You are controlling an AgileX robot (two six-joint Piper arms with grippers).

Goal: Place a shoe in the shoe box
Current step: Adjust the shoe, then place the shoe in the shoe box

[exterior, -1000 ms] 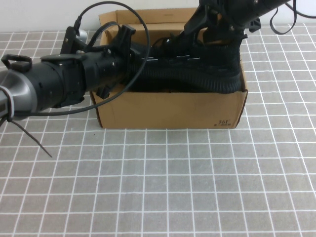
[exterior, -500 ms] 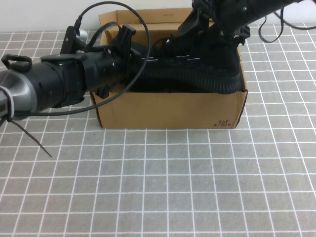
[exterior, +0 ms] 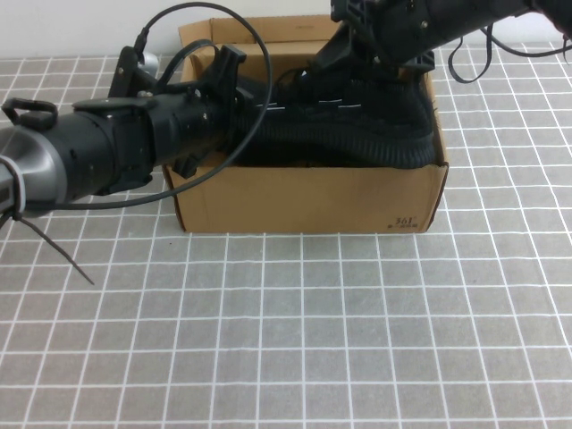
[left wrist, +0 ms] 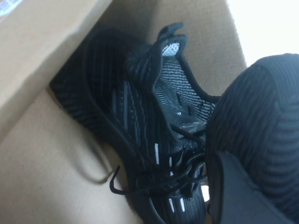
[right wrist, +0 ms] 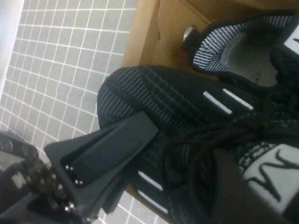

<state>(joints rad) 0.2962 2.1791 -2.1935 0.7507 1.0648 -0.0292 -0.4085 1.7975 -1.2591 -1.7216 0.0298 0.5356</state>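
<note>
Broadly, the shoe box [exterior: 304, 197] is seen open on the gridded table [exterior: 295, 340], with free table left before it. The shoe [exterior: 357, 121] is lying in the box, sole down. Its toe is gripped by the left gripper [exterior: 223, 80]. The right gripper [exterior: 380, 40] is spread around the tongue; its contact is obscured.

Left arm: matte black cylindrical housing [exterior: 116, 156], stepping to a silver-grey collar at the picture's left edge; ribbed black segments toward the wrist.
Left cabling: thin black cable [exterior: 228, 54] looping above the arm; a small black ring-shaped clip beside the collar.
Left gripper [exterior: 228, 76]: black, angular, at the box's left end.
Right gripper [right wrist: 154, 154]: black; one flat wedge-shaped finger [right wrist: 105, 149] with small silver screws; over the box's far right side.
Right cabling: black wires curling behind the arm.
</note>
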